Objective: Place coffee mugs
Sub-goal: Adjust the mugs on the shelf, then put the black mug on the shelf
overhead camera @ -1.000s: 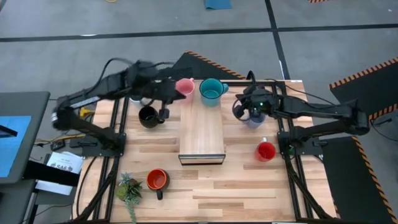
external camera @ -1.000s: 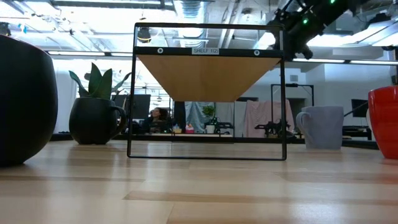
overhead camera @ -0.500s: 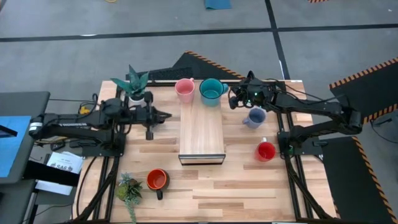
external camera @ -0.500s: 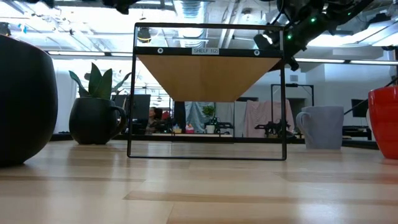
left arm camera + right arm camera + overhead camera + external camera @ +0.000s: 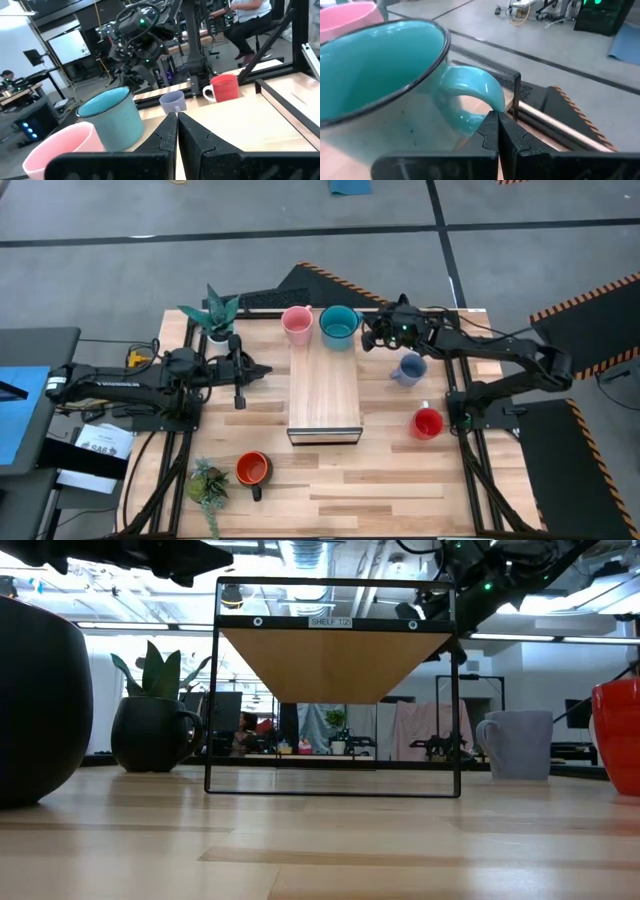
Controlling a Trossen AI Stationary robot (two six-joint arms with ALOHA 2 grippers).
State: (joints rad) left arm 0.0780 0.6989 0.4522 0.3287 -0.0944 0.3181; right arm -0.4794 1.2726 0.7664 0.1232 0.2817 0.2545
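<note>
My right pincer [image 5: 496,131], fingers pressed together and empty, sits just beside the teal mug [image 5: 339,326] handle on the shelf [image 5: 324,392] top. Closed fingers could shove it into the pink mug [image 5: 297,323] (adjacent). Left pincer [image 5: 176,131], likewise closed, waits.

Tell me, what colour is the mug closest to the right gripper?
Teal mug, best seen in the right wrist view.

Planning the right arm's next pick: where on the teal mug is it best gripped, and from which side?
Probably the handle. The teal mug stands upright on the wooden shelf, handle pointing toward the right gripper, whose jaws are shut just short of it. Come in from that side, opened. The pink mug crowds the opposite side, so a grip across the body looks tighter.
</note>
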